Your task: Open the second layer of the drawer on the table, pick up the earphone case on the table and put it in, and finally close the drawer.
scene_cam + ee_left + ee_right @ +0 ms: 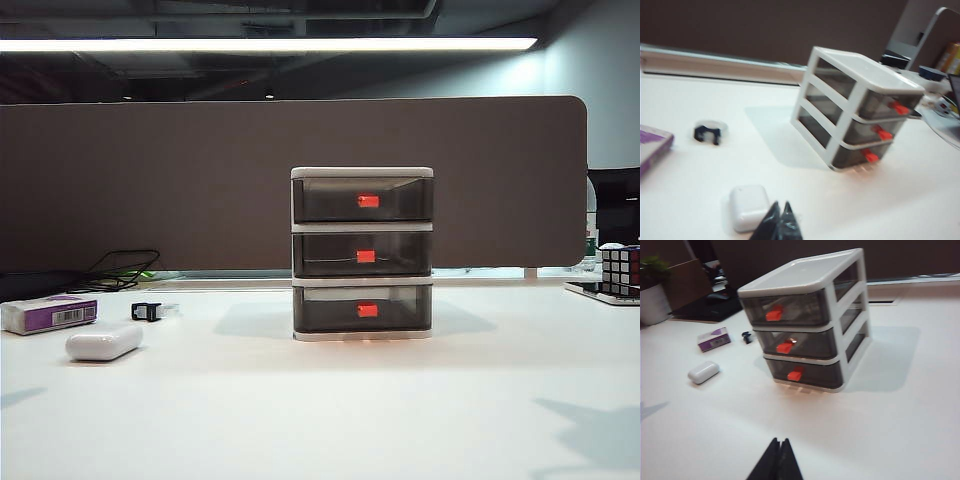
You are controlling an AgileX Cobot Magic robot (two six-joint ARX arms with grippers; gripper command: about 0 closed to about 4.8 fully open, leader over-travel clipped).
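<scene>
Right wrist view: right hand (778,460) shut, fingertips together, holding nothing, hovering over bare table (900,430) on the near side of the drawer (807,322). Left hand (780,222) likewise shut and empty, held well above the table on the near side of the earphone case (747,206). Neither hand shows in the exterior view.

All three layers closed. Second layer (362,254) sits mid-stack, red-orange handle (366,256) centred on its front. Earphone case lies near-left on the table, well apart from the cabinet, beside a white-and-purple box (48,314).

Step in hand, judged: opening the second layer. Open the fingers first, close on the middle handle only, pull straight toward the near edge; the light cabinet may slide.
</scene>
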